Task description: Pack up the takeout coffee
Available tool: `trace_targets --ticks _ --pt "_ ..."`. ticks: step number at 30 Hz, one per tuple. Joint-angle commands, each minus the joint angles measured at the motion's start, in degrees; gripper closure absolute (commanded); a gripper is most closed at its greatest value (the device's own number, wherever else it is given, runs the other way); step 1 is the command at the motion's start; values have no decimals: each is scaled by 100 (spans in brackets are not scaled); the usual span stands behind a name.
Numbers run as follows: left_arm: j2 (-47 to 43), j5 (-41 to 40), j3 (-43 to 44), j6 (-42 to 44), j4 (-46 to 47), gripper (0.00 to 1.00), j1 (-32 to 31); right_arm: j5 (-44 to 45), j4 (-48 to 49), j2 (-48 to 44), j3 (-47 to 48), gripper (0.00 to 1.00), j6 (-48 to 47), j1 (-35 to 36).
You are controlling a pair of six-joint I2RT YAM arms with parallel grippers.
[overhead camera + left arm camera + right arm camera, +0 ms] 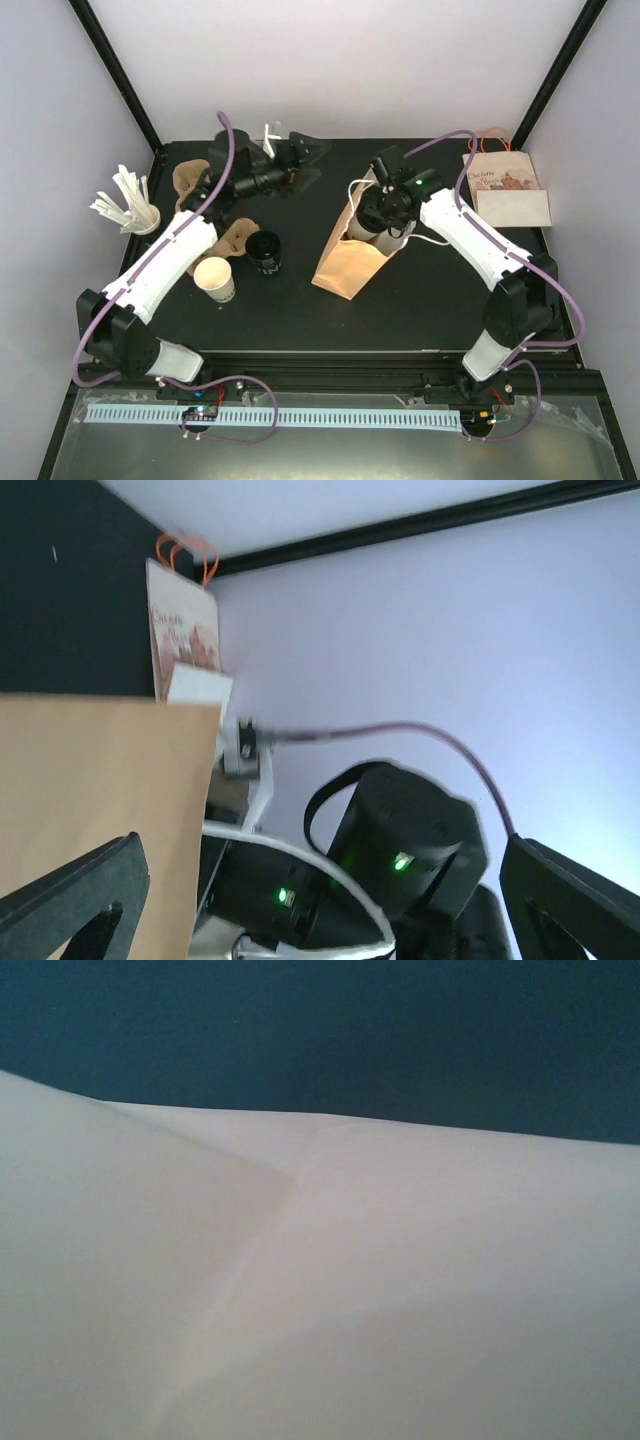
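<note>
Top view, bag: the brown bag [345,262] is in the middle of the table [420,300], with its mouth turned to the right claw. I cannot tell if it lies flat or leans.
Top view, right claw: the right claw [385,218] is at the bag mouth. I cannot tell if it pinches the paper or only touches it.
Top view, left claw: the left claw [306,162] is over the far side of the table, left of the bag and well apart from the cups.
Top view, cups: the white cup [216,281] and the black cup [265,254] seem upright. They are near each other, left of the bag and outside it, just beside the carrier [237,238].
Top view, others: stirrers [128,203] are at the left edge and a printed bag [510,190] is in the far right corner.
Left wrist view, left claw: the fingers [75,900] are wide apart with nothing between them, so this claw is released. The side of the bag shows at the left.
Right wrist view: only pale creased paper shows, very close, with the dark table behind it. The claw's own fingers are not visible.
Handling, cups: probably light, with thin walls that dent easily. It is better to take a cup around the wall below the rim, with a soft squeeze.
Handling, bag: thin paper that is soft and folds easily. It is best held at the mouth edge so that it remains open.
</note>
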Motion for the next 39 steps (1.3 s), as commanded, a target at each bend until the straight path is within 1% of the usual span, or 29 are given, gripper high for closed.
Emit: trace_targets --ticks 1,2,4,5,7,10,13,18,22,25,29,32,35,39 --pt "-76 245 786 1550 -1372 1 462 -138 598 -295 -440 73 -482 26" --pt "-68 241 832 1743 -1414 1 567 -88 671 -329 -496 73 -669 49" --pt "-48 262 782 1871 -1322 1 771 99 826 -407 -640 73 -997 101" --pt "7 369 740 1918 -1103 1 863 163 962 -475 -739 73 -1213 127" --pt "264 650 814 2149 -983 1 976 253 1233 -611 -900 72 -1599 155" --pt "818 1012 1285 2721 -1304 1 1004 114 1425 -639 -938 72 -2076 154" --pt "1276 1293 1681 3094 -1524 1 1015 -146 1672 -699 -945 69 -2605 178" --pt "1764 1595 1683 3368 -1500 1 1045 -314 1602 -872 -1037 70 -3702 189" --pt "2029 1845 1694 3407 -1253 1 1072 -262 1455 -1159 -1380 70 -4130 198" --pt "2216 2042 1928 3496 -1142 1 1068 -103 1260 -1224 -1491 70 -4061 204" --pt "2498 2101 2379 3758 -1260 1 1051 -56 1107 -978 -1249 70 -3657 250" --pt "2711 2076 2536 3765 -1180 1 1050 281 883 -637 -785 71 -3082 252" --pt "2879 2072 2401 3597 -887 1 1042 400 642 -347 -335 73 -2454 250" --pt "3125 2079 2339 3547 -650 1 998 387 626 -268 -217 78 -1676 255"
